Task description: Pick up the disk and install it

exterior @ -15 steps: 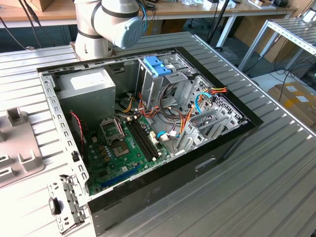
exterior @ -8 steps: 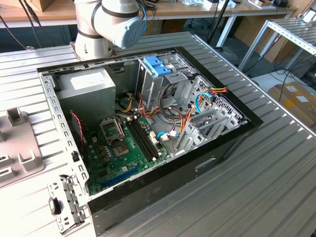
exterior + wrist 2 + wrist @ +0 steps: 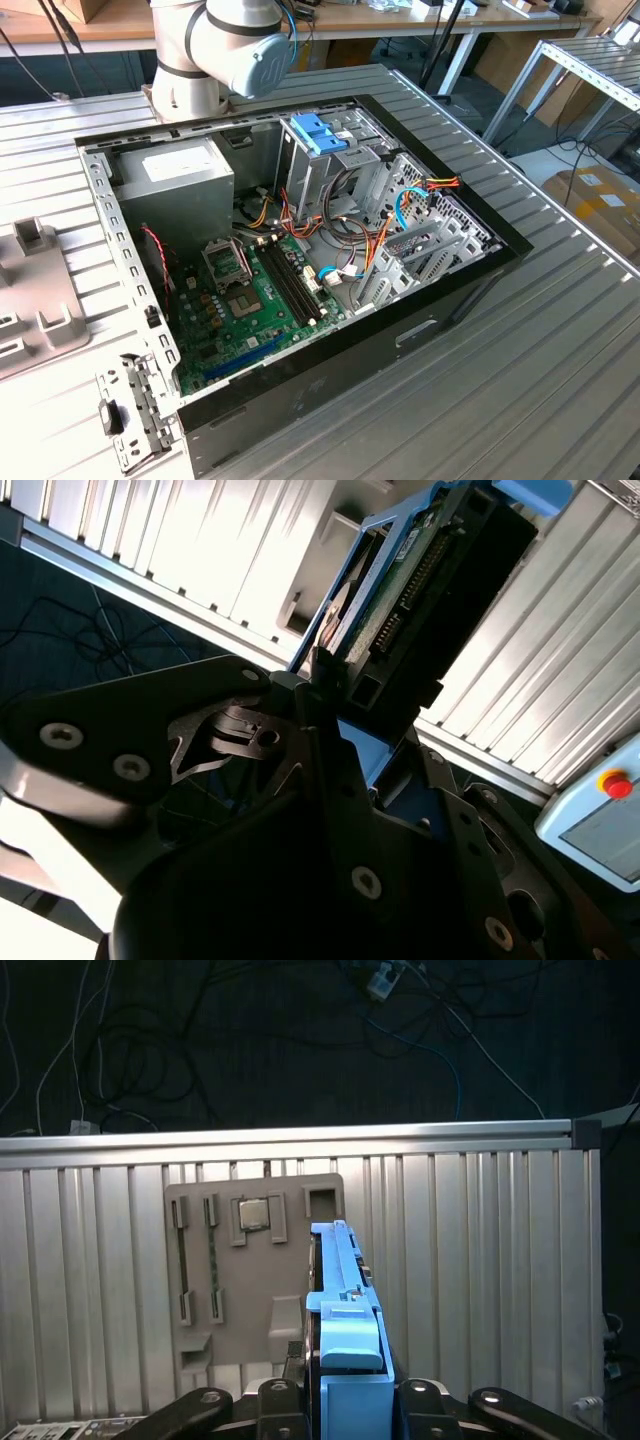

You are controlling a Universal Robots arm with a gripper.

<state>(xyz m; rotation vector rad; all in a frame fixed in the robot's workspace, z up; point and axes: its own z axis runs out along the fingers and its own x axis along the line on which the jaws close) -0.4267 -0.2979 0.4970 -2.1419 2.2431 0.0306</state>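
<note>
Second wrist view has the gripper (image 3: 325,685) clenched on the disk (image 3: 440,590), held aloft above the ribbed table (image 3: 560,670) and, in the first wrist view, near the grey parts tray (image 3: 230,1280). A firm, untilted hold seems best, with the carrier kept square to the far drive cage (image 3: 320,170) of the computer case (image 3: 300,400).

Frame of the disk (image 3: 350,1380): smooth bright-blue plastic, body matt dark. Under it the worktop (image 3: 480,1260): ribbed bare metal, satin sheen. On that a grey tray (image 3: 250,1290), matt moulded plastic.
</note>
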